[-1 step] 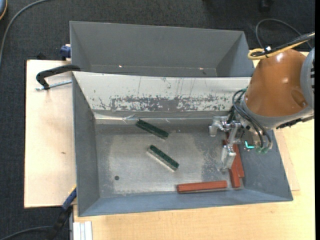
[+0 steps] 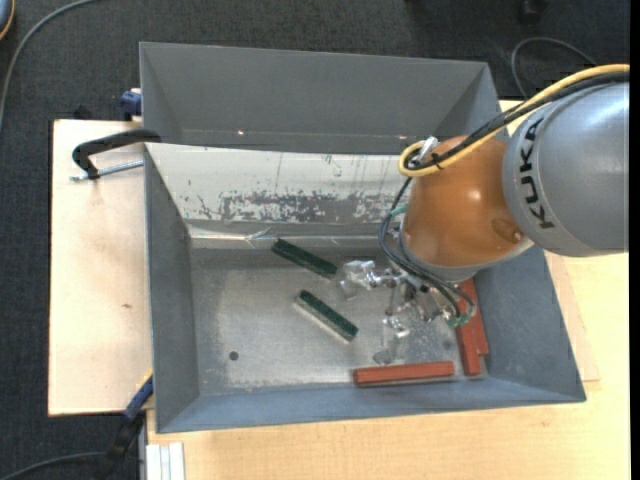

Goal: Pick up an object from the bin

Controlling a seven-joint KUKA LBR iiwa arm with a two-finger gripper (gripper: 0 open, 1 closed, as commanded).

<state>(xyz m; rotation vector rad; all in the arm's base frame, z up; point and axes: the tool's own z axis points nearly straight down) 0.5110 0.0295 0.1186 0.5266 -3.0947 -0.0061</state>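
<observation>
A grey metal bin seen from above, with the robot arm reaching in from 3 o'clock.

Nearest the viewer, at 5 o'clock on the bin floor, a long flat brick-red bar lies parallel to the near wall. The gripper hangs close by at the bar's 12 o'clock, below an orange wrist cover. Whether it touches the bar, and whether it is open or closed, cannot be told.

At 4 o'clock a second red bar runs along the right wall, its near end close to the first. Near the centre lies a dark green strip, slanted. Farther back, toward 12 o'clock, a second green strip lies at a similar slant.
</observation>
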